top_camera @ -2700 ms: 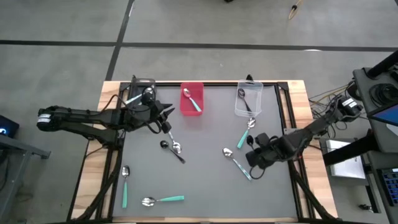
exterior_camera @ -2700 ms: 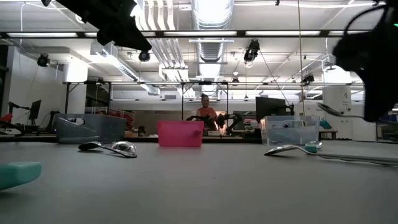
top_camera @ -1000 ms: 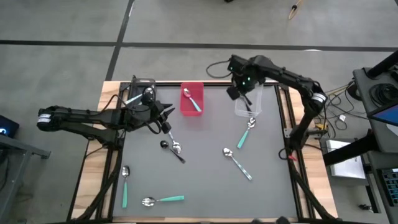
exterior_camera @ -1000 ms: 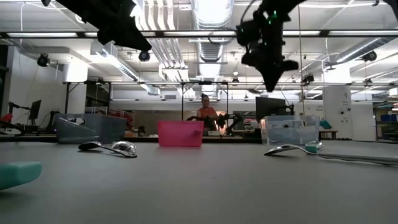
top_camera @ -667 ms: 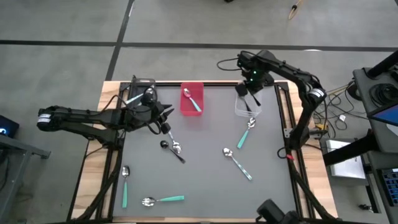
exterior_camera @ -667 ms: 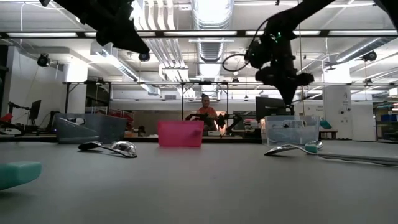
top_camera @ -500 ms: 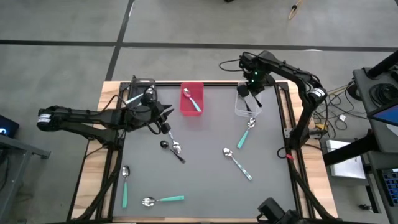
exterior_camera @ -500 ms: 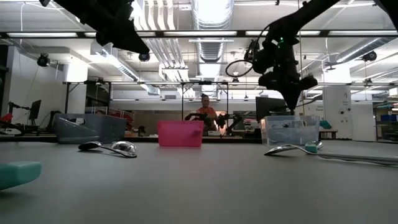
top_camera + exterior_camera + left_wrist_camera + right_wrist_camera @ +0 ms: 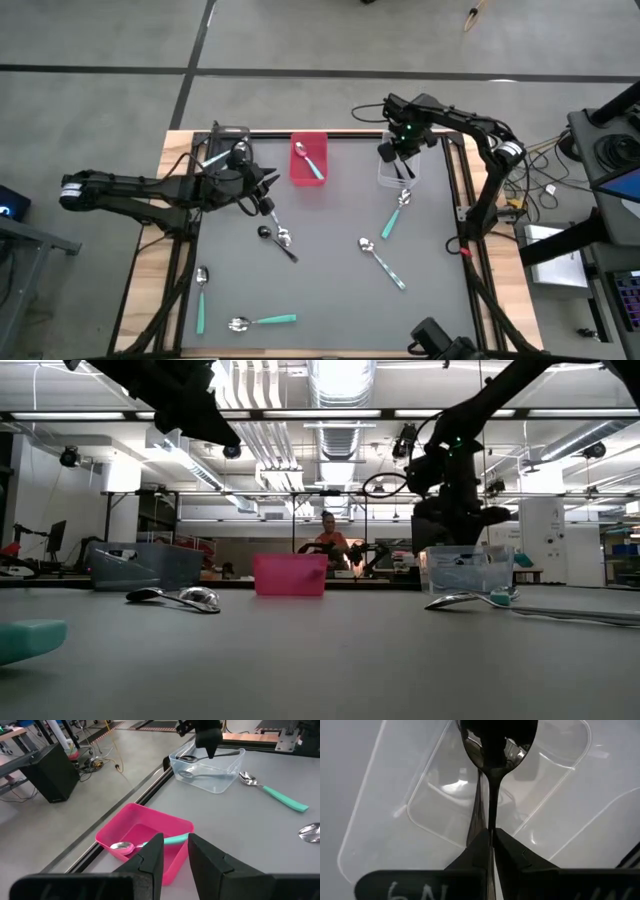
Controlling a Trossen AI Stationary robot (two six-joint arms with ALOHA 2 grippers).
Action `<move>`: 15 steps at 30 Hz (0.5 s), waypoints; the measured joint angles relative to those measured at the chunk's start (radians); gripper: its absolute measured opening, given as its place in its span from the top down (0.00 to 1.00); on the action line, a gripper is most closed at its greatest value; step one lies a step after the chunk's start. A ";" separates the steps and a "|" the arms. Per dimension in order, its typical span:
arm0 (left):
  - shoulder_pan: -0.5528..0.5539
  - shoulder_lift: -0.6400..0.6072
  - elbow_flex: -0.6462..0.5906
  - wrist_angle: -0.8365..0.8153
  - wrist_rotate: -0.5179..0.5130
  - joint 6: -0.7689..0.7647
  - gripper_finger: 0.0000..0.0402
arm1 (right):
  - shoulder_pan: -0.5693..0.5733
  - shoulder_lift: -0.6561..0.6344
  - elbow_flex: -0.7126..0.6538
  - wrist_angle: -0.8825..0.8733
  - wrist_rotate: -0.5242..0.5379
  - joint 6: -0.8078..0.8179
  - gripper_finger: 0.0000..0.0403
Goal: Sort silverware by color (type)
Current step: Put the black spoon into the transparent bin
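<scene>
My right gripper (image 9: 400, 158) hangs over the clear bin (image 9: 383, 178) at the far right of the table, shut on a black spoon (image 9: 495, 740). A second dark spoon lies in that bin. My left gripper (image 9: 268, 188) waits open above the table's left centre, touching nothing. Just near of it, a black spoon (image 9: 268, 234) and a pale-handled spoon (image 9: 284, 238) lie flat together. Teal-handled spoons (image 9: 389, 216) (image 9: 383, 263) (image 9: 200, 295) (image 9: 264, 320) lie flat on the grey mat. Another teal spoon (image 9: 172, 839) rests in the pink bin (image 9: 297, 178). My right gripper pinches the black spoon's handle (image 9: 490, 820) between its two fingers. It comes from above, pointing down, with the fingers across the handle. The spoon sits about level under the fingertips, its bowl (image 9: 187, 758) over the clear bin (image 9: 215, 777); whether it touches the bin I cannot tell.
A grey bin (image 9: 222, 140) stands at the far left corner, behind my left arm. The three bins line the far edge. The middle of the mat between the scattered spoons is bare. A person stands in the room far beyond the table (image 9: 328, 540).
My right gripper, carrying the black spoon, has moved from above the right middle of the table toward the far edge, coming low over the clear bin. It has stayed shut on the spoon.
</scene>
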 joint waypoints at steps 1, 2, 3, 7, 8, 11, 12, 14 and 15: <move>0.000 0.000 0.000 0.000 0.000 0.000 0.82 | 0.000 0.000 -0.006 0.007 0.000 0.000 0.98; 0.000 0.000 0.000 0.000 0.000 0.000 0.82 | 0.000 0.000 -0.011 0.015 0.000 0.001 0.98; 0.000 0.000 0.000 0.000 0.000 0.000 0.82 | 0.000 0.000 -0.015 0.023 0.000 0.002 0.98; 0.000 0.000 0.000 0.000 0.000 0.000 0.82 | 0.000 0.000 -0.038 0.062 0.000 0.008 0.98; 0.000 0.000 0.000 0.000 0.000 0.000 0.82 | 0.000 0.000 -0.044 0.072 0.000 0.009 0.98; 0.000 0.000 0.000 0.000 0.000 0.000 0.82 | 0.000 0.000 -0.058 0.102 0.001 0.020 0.98; 0.000 0.000 0.000 0.000 0.000 0.000 0.82 | 0.000 0.000 -0.060 0.105 0.001 0.020 0.98; 0.000 0.000 0.000 0.000 0.000 0.000 0.82 | 0.000 0.000 -0.064 0.113 0.006 0.021 0.98; 0.000 0.000 0.000 0.000 0.000 0.000 0.82 | 0.000 0.000 -0.064 0.118 0.008 0.024 0.98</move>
